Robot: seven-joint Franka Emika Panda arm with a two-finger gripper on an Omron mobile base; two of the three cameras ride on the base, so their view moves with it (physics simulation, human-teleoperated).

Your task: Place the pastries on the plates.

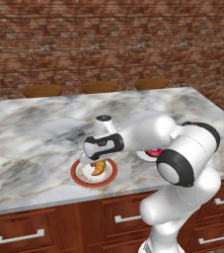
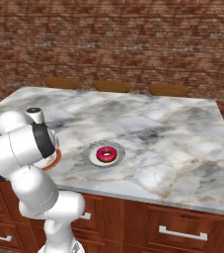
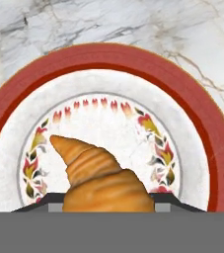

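The croissant rests between my claw's fingers on the red-rimmed plate; it looks light, flaky, easily crushed.

**Arm exterior, as I see it from the base cameras**

I note a glossy white robot arm built of rounded, bulbous shell segments. Black bands ring the joints; one broad dark collar wraps the big elbow housing, whose flat end cap is pale grey. The wrist link is black with white ends and small light markings. A short white cylinder with a dark top disc caps it. From the right camera, the same white shells and black ring show.
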